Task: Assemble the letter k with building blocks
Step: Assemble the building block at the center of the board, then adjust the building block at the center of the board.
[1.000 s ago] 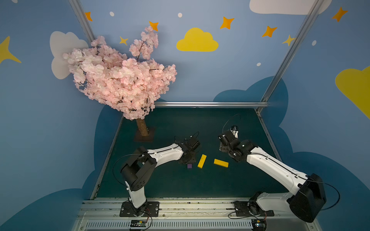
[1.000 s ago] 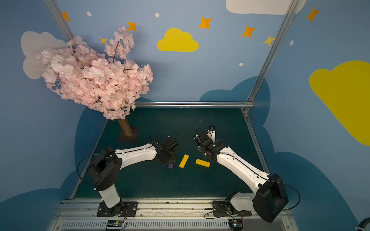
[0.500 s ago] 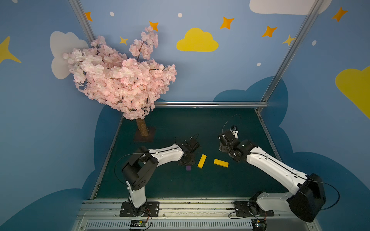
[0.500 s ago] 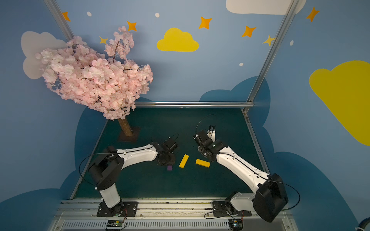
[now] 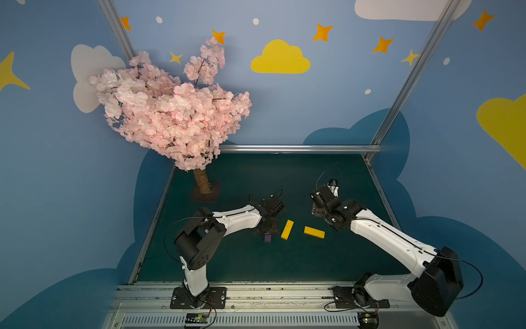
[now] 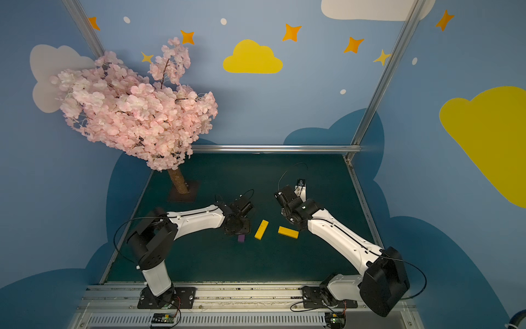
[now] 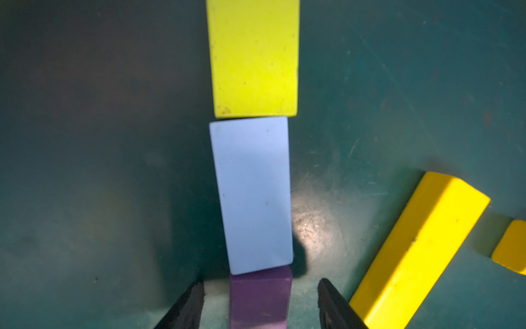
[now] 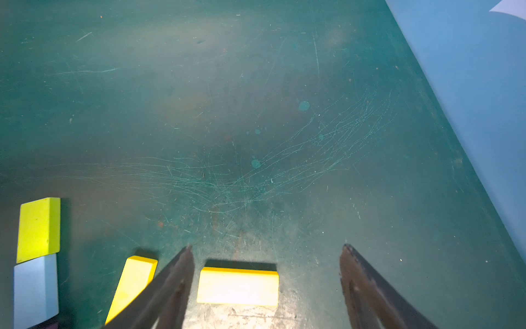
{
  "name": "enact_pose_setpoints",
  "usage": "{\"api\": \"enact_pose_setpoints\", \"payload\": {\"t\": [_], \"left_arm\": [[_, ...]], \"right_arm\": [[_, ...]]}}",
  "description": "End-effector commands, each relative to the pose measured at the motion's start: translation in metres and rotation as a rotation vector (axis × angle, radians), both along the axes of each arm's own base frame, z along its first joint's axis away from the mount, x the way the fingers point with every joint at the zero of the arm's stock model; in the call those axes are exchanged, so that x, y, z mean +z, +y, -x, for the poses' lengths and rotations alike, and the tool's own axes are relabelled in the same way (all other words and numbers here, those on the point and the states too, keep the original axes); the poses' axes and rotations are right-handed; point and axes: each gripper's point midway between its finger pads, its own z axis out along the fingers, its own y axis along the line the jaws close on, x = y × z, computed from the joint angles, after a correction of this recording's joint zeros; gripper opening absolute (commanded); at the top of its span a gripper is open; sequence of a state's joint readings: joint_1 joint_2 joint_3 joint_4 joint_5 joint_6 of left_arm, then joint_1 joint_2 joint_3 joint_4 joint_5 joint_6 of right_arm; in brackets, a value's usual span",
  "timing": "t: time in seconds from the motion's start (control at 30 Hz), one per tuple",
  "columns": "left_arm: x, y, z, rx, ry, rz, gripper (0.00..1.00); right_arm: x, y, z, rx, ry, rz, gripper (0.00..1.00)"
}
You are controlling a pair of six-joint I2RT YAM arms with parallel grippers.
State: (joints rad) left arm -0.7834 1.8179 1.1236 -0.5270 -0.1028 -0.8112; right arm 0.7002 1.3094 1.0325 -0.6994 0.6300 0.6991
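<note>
The left fingers [image 7: 189, 304] stand released, a gap on each side of the purple block [image 7: 260, 299], which ends a straight row on the counter [image 5: 256, 176]: purple touching the light-blue block [image 7: 253, 193], that touching the lime-green block [image 7: 254, 57]. The right fingers [image 8: 176, 284] hang spread near the crosswise orange-yellow block [image 8: 237, 287]; the slanted orange-yellow block [image 7: 418, 250] lies between it and the row

The left arm [image 5: 236, 219] and right arm [image 5: 384, 236] share white link shells, black rounded joint housings, thin black looping cables [image 5: 481, 273], and black screwed base plates [image 5: 219, 296]. The right hand [image 8: 266, 250] has dark, tapered fingers [image 8: 176, 284].
</note>
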Motion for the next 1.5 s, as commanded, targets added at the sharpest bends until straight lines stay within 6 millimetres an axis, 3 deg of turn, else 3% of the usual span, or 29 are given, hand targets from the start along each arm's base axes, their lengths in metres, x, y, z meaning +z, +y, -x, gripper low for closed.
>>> {"api": "enact_pose_setpoints", "payload": {"t": [0.0,0.13,0.23,0.33,0.43,0.63,0.83,1.07,1.23,1.47], "left_arm": [[0.003,0.013,0.001,0.016,-0.009,-0.031,0.65],[0.051,0.023,-0.020,0.052,-0.177,0.014,0.66],[0.100,0.055,-0.042,0.160,-0.337,0.026,0.67],[0.122,0.081,-0.054,0.216,-0.393,0.069,0.67],[0.115,0.096,-0.053,0.238,-0.365,0.050,0.67],[0.072,0.096,-0.043,0.244,-0.256,0.058,0.67],[0.072,0.100,-0.056,0.234,-0.265,0.060,0.67],[0.068,0.108,-0.059,0.259,-0.263,0.083,0.67],[0.064,0.111,-0.057,0.267,-0.246,0.090,0.67],[0.064,0.110,-0.055,0.266,-0.237,0.102,0.67]], "right_arm": [[0.006,0.005,0.000,0.006,-0.006,-0.019,0.80],[0.004,0.020,-0.004,0.113,0.003,-0.019,0.80],[-0.005,0.050,-0.003,0.266,0.054,-0.079,0.79],[-0.018,0.073,-0.002,0.364,0.106,-0.130,0.77],[-0.037,0.092,-0.001,0.437,0.187,-0.145,0.75],[-0.078,0.128,0.018,0.530,0.502,-0.135,0.69],[-0.105,0.149,0.030,0.529,0.566,-0.149,0.66],[-0.116,0.149,0.035,0.534,0.603,-0.072,0.66],[-0.103,0.120,0.037,0.535,0.636,0.132,0.65],[-0.111,0.138,0.060,0.571,0.689,-0.055,0.56]]}}
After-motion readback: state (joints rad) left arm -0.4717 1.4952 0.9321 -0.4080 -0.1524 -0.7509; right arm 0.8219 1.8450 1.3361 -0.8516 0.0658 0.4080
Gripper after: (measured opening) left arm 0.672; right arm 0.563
